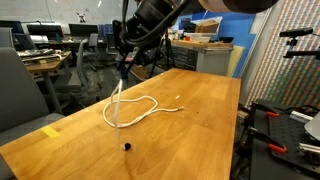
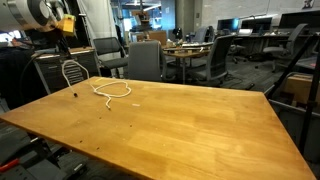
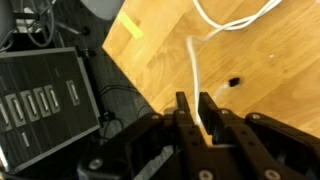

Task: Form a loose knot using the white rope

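Jaws: close together on a lifted strand of the white rope [image 3: 195, 62], which runs up out of the gap in the wrist view. The hold looks slight to me.
White rope: one strand rises steeply from the surface [image 1: 205, 135] to my jaws. The rest lies flat in an open loop, with a free end trailing out beyond it (the far end is too small to read).
Knot state: as I judge it, not yet formed. I see a loop but no end passed through it.
Risk 1, slip: the cord is thin and smooth. If my jaws part even a little, the strand would drop and fall across the loop in no useful order.
Risk 2, drag: if I pull the strand sideways or higher, the whole rope would slide along the wood, and the loop would close or flatten.
Risk 3, overtightening: a long pull after threading would cinch the knot hard, whereas a loose one is wanted.
Risk 4, snag: the small dark object [image 1: 127, 146] near the strand is the rope's own tip, at the end of the short length hanging from my jaws. A sweeping rope could catch or push it.
Risk 5, edge: a yellow tape mark [image 1: 52, 131] sits near the surface's corner, and slack swung that way could slide off.
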`<state>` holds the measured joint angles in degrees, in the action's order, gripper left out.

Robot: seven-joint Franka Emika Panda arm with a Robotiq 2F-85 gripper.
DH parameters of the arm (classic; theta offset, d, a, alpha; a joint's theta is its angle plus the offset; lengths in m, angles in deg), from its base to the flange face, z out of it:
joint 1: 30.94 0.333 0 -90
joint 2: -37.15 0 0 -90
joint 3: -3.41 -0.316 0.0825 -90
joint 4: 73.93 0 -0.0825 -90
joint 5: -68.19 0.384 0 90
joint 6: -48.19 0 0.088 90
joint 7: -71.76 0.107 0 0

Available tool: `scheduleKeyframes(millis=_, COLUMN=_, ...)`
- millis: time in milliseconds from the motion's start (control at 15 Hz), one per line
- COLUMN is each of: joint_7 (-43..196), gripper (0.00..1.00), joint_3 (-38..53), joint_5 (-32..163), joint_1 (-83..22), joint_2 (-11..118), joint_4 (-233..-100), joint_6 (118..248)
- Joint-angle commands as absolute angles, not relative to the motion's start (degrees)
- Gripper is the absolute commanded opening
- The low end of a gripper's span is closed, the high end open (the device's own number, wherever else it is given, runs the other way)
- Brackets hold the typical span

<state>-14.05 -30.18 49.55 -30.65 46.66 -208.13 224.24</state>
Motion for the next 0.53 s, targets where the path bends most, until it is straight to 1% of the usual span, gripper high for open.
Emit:
scheduleKeyframes(millis=0, joint_7=-17.4, gripper=0.51, joint_3=-27.4, joint_5=49.48, joint_1=-35.06, joint_2=47.57, joint_4=-209.47, joint_6=216.07)
scheduleKeyframes(millis=200, joint_7=-17.79, gripper=0.75, joint_3=-21.05, joint_5=45.95, joint_1=-38.06, joint_2=48.13, joint_4=-208.84, joint_6=207.16)
scheduleKeyframes(millis=267, joint_7=-18.47, gripper=0.82, joint_3=-13.87, joint_5=45.52, joint_1=-34.09, joint_2=48.09, joint_4=-208.5, joint_6=205.04)
scheduleKeyframes(millis=400, joint_7=-17.4, gripper=0.97, joint_3=-8.43, joint_5=43.09, joint_1=-33.74, joint_2=49.66, joint_4=-206.79, joint_6=199.21)
scheduleKeyframes(millis=467, joint_7=-16.98, gripper=1.0, joint_3=-6.26, joint_5=42.61, joint_1=-33.44, joint_2=50.82, joint_4=-205.92, joint_6=196.27)
